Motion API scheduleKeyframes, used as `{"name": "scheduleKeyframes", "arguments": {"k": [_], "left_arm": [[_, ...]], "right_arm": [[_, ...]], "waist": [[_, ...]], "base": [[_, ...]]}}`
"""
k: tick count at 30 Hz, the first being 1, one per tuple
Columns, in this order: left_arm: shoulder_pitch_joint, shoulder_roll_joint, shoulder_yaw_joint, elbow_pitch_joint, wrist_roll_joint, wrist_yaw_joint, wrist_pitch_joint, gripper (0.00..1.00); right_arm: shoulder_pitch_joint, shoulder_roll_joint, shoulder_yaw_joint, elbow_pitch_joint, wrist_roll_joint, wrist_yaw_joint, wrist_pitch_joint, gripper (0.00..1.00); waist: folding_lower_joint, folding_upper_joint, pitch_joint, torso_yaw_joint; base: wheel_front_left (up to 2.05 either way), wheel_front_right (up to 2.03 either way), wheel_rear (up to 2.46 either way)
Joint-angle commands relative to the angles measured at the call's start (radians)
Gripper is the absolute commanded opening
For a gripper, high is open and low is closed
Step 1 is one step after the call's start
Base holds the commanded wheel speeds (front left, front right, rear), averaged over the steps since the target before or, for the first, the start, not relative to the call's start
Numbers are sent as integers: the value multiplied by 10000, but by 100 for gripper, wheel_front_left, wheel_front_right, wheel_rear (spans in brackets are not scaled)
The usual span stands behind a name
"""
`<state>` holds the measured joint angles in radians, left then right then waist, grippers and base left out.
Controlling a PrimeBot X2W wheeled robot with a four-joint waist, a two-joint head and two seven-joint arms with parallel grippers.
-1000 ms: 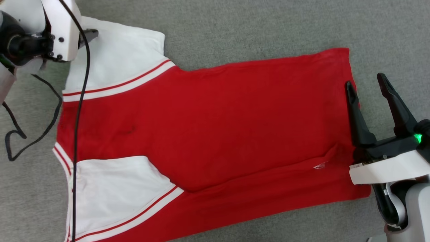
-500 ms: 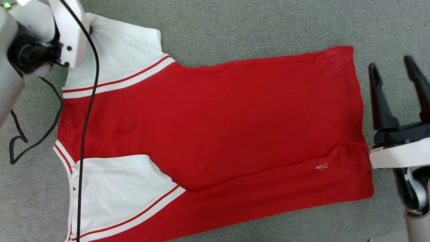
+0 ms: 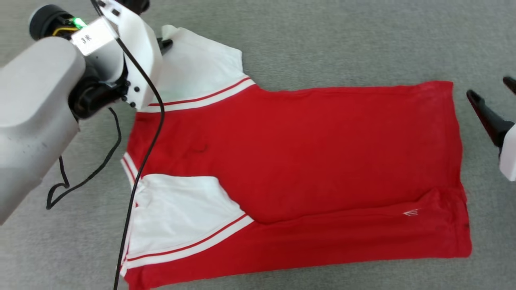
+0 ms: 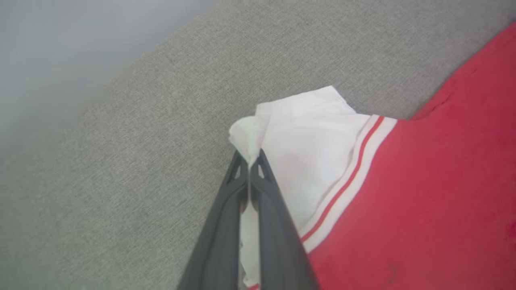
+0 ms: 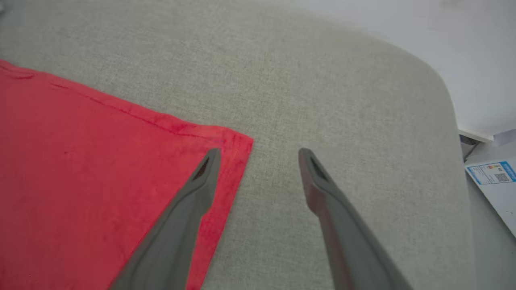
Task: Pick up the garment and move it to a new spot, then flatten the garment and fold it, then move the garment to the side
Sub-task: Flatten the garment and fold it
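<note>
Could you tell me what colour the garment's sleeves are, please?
The sleeves are white, edged with red-white stripes; head view.

Red garment (image 3: 322, 153) with white sleeves and red-white striped trim; plain grey woven surface (image 3: 322, 40)

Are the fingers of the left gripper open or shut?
Shut: the left gripper has its fingers pressed together in the left wrist view, pinching the white sleeve corner of the garment.
</note>
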<state>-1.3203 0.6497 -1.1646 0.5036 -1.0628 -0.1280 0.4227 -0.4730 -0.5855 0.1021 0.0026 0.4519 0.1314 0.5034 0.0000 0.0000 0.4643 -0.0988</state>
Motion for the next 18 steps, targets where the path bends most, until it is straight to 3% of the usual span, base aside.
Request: {"name": "scheduleKeyframes", "arguments": {"k": [1, 5, 10, 18], "left_arm": [[133, -9, -116, -145, 176, -2, -172, 0], [223, -39, -172, -511, 319, -3, -605, 0], [223, -23, -207, -899, 489, -7, -954, 0], [212, -53, -242, -1619, 731, 82, -1309, 0]], "right_arm": [[-358, -437, 235, 140, 441, -16, 689, 100], [-905, -1174, 874, 567, 1090, -16, 2124, 100], [-1499, -1455, 1331, 1215, 1389, -16, 3043, 100], [-2321, -1068, 2002, 2849, 1260, -15, 3239, 100]], "waist": [[0, 0, -141, 286], [0, 0, -150, 572], [0, 0, -76, 851], [0, 0, 188, 1353]], "base": [[0, 0, 0], [0, 0, 0], [0, 0, 0], [0, 0, 0]]}}
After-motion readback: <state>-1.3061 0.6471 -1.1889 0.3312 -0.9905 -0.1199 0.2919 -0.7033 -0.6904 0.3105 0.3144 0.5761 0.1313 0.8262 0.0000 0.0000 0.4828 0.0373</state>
